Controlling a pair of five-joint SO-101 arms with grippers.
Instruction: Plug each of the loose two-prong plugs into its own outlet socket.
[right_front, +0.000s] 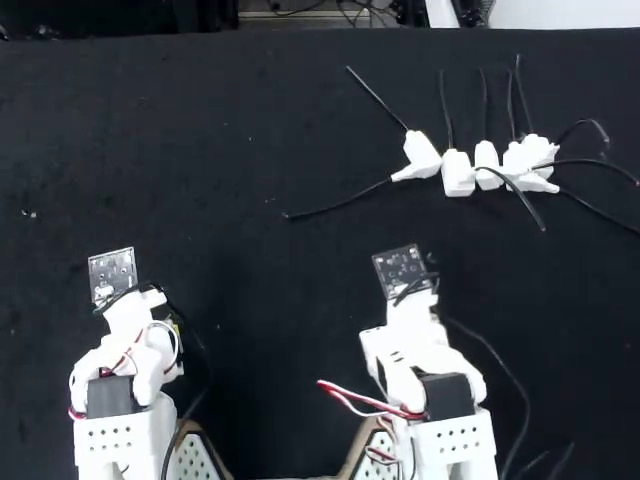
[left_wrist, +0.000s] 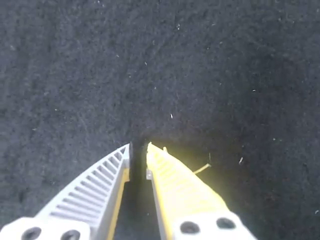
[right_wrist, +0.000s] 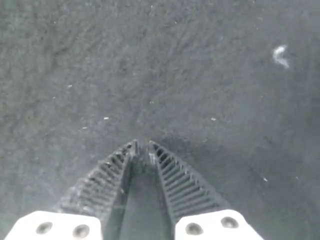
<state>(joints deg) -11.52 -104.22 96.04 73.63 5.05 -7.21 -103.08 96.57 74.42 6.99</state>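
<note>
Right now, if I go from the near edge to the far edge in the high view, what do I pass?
One arm and the other arm side by side → tip of a loose black cable → bunch of white plugs → black table's far edge.

Two arms stood at the near edge of one table, with two grippers: the left gripper and the right gripper. Far right lay one cluster of white plugs, about six pieces, exact count unclear. Roughly ten black cords ran from it.
</note>
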